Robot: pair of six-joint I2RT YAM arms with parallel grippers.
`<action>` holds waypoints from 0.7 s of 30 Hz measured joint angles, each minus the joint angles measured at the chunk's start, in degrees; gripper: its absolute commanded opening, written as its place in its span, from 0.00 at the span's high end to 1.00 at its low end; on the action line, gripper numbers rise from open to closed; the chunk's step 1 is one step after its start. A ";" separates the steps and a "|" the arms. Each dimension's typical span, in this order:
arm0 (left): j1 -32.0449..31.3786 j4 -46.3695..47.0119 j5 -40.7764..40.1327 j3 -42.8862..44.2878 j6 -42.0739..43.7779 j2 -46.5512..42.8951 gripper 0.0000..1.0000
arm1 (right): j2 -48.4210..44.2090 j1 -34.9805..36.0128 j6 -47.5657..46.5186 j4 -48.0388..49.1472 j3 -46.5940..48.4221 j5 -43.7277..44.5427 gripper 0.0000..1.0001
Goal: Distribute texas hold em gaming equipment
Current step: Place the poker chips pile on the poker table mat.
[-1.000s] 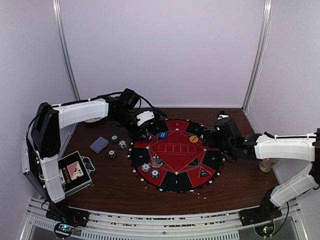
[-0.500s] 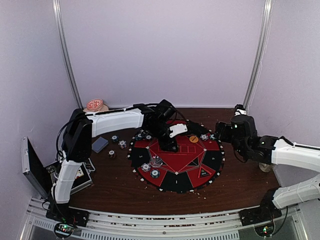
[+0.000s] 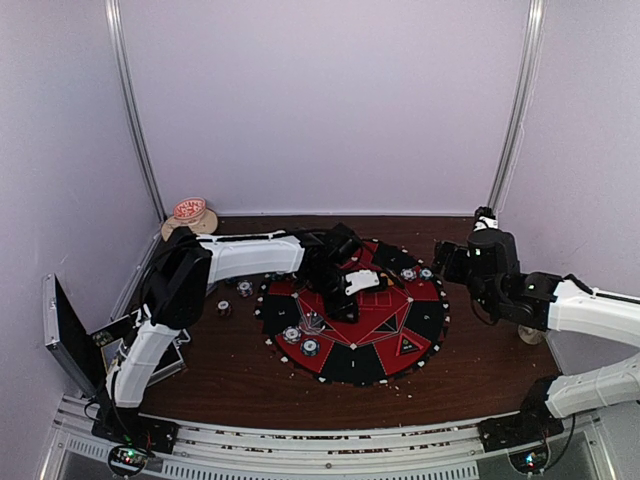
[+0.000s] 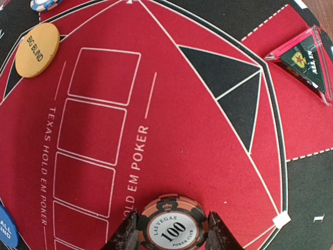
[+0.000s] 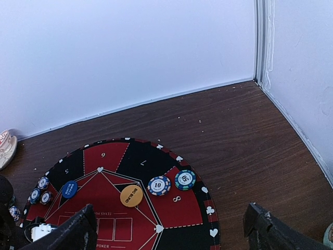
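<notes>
L end effector (image 4: 172,238): chip (image 4: 171,221) (red mat (image 4: 208,130))

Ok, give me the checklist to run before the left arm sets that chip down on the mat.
1. Grip: left end effector shut on the chip: ok.
2. Position: chip over the red centre of the mat: ok.
3. Height: chip touching the mat or above it: cannot tell.
4. Clearance: orange button well apart from the chip: ok.
5. Other side: right end effector open, at the mat's far right edge, apart from the left one: ok.
</notes>
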 measured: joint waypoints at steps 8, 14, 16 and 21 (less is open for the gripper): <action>-0.11 0.02 0.00 -0.02 0.02 0.20 0.64 | 0.00 0.00 -0.07 0.00 0.00 0.24 0.00; -0.20 0.07 -0.24 -0.44 0.22 0.20 0.49 | 0.00 0.00 -0.17 0.00 0.00 0.22 0.00; -0.26 0.07 -0.33 -0.76 0.39 0.20 0.41 | 0.00 0.00 -0.17 0.02 0.00 0.22 0.00; -0.31 0.07 -0.68 -0.98 0.61 0.20 0.18 | 0.00 0.00 -0.22 0.02 0.00 0.20 0.00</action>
